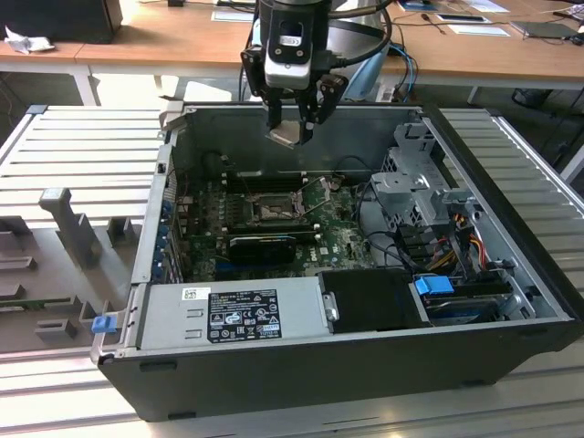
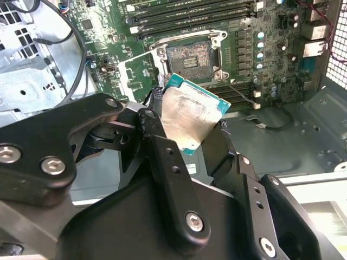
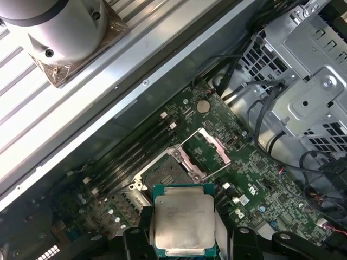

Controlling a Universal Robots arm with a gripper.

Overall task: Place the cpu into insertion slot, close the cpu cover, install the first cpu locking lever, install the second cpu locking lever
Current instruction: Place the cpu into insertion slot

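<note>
My gripper [image 1: 292,135] hangs above the open computer case and is shut on the cpu [image 1: 285,134], a flat square chip with a pale metal top and a green rim. In the second wrist view the cpu [image 2: 187,116] [image 3: 183,222] sits tilted between the black fingers [image 2: 162,157]. Below it, well apart, the insertion slot [image 1: 272,212] [image 2: 188,57] [image 3: 168,170] lies bare on the green motherboard with its pin field showing. The cpu cover [image 3: 212,145] [image 2: 136,73] is flipped open beside the slot.
Memory slots [image 1: 260,181] run behind the slot and a black ribbed block [image 1: 263,245] lies in front. A power supply [image 1: 233,310] fills the near side; a metal drive cage [image 1: 415,182] with cables stands at the exterior view's right. The case wall [image 1: 151,228] rises around the board.
</note>
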